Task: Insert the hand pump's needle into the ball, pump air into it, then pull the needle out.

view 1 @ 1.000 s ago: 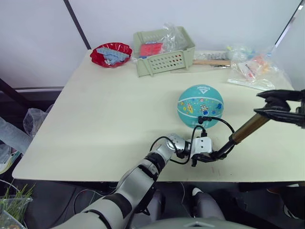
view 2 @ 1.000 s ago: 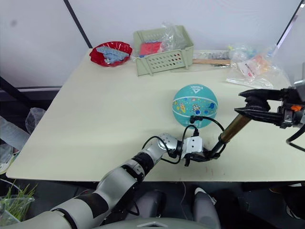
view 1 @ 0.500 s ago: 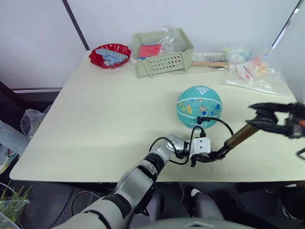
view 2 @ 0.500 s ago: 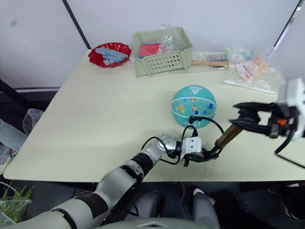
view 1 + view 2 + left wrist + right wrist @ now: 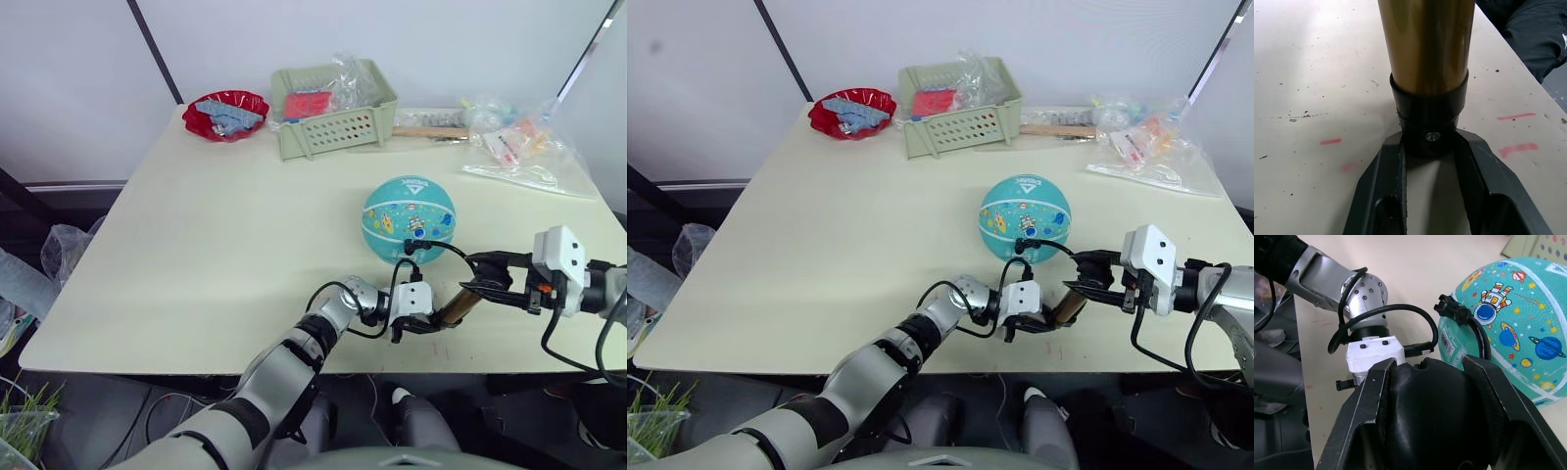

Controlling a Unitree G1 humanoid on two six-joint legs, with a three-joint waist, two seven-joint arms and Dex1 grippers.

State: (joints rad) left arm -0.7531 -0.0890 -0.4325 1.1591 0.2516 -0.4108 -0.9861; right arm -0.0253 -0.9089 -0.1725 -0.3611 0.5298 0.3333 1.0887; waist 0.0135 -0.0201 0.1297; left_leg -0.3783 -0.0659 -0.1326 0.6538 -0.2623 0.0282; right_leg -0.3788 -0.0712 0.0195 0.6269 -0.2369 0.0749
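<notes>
so the teal ball (image 5: 409,218) sits right of the table's (image 5: 196,245) centre, with the needle (image 5: 1452,312) fitting stuck in its near side. the hand pump (image 5: 454,307) lies low at the ball's 5 o'clock, by the near edge. left gripper (image 5: 1428,147) is clamped on the pump's black base cap, right gripper (image 5: 477,284) closed around the black handle end. green basket (image 5: 337,108) sits at 11 o'clock from the ball.
</notes>
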